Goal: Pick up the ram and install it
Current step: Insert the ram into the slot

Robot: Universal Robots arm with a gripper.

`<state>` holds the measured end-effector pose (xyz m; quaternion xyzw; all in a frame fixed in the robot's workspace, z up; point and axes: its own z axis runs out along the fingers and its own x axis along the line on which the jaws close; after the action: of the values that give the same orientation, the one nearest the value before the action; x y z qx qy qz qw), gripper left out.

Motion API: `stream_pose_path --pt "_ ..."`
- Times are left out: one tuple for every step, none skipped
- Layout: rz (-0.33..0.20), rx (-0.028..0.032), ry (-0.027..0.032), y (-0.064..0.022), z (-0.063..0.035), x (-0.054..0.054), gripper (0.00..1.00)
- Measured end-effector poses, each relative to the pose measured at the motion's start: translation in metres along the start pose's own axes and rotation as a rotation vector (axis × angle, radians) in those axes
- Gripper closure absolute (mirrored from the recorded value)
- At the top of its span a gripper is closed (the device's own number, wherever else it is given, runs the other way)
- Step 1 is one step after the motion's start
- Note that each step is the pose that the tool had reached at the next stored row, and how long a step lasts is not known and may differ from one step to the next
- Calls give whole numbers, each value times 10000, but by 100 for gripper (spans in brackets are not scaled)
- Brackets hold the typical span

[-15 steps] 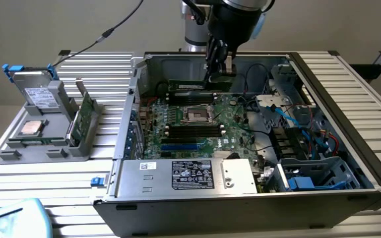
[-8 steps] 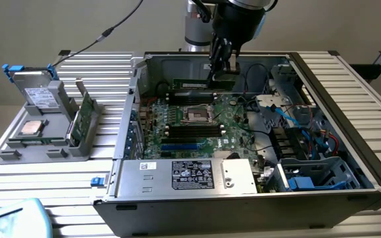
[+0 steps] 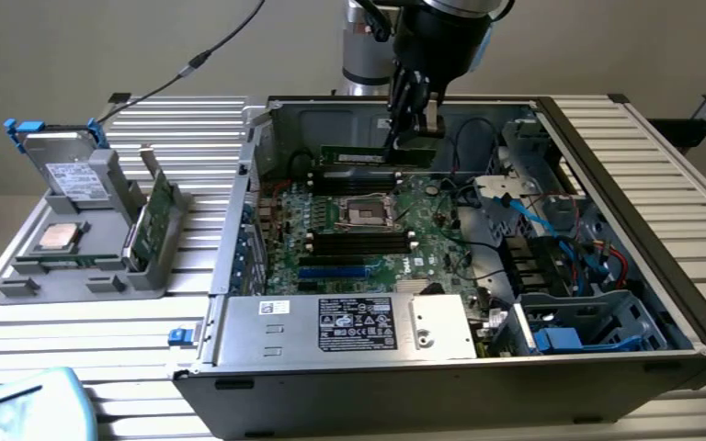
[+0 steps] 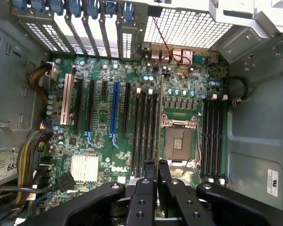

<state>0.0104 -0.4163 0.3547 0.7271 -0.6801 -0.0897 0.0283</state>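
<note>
While the tool (image 3: 408, 138) clenched the ram (image 3: 366, 157) edge-on above the DELL-marked motherboard (image 4: 104, 117), the open computer case (image 3: 451, 395) held that board and a labelled power supply (image 3: 341, 323).

I'm holding the ram (image 3: 353, 157) in the gripper (image 3: 410, 138) inside the computer case (image 3: 451, 395), over the motherboard (image 3: 366, 253), on the far side of the CPU socket (image 3: 363, 212). Power supply (image 3: 341, 326) sitting along the case's near wall. Fixture (image 3: 84, 276) carrying the drive (image 3: 71, 170) and processor chip (image 3: 62, 237) sitting outside the case, at the exterior view's left.
</note>
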Motion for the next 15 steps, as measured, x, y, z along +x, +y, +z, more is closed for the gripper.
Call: stream_pose_path --pt "1 0 0 0 0 0 86" --pt "1 0 0 0 0 0 86" --pt "1 0 -1 0 0 0 86" --pt "1 0 0 0 0 0 86" --pt "1 0 0 0 0 0 86" --pt "1 0 0 0 0 0 86" --pt "1 0 1 0 2 -1 86" --pt "0 25 6 0 13 -12 86" --pt "-3 51 9 5 26 -31 86" --pt "-4 71 11 13 40 -50 86" --pt "-6 87 10 23 59 -69 86" --pt "-7 98 12 38 78 -87 86" --pt "-8 106 14 55 99 -96 86" --pt "-14 109 13 66 122 -95 86" --pt "-32 108 18 67 139 -94 86"
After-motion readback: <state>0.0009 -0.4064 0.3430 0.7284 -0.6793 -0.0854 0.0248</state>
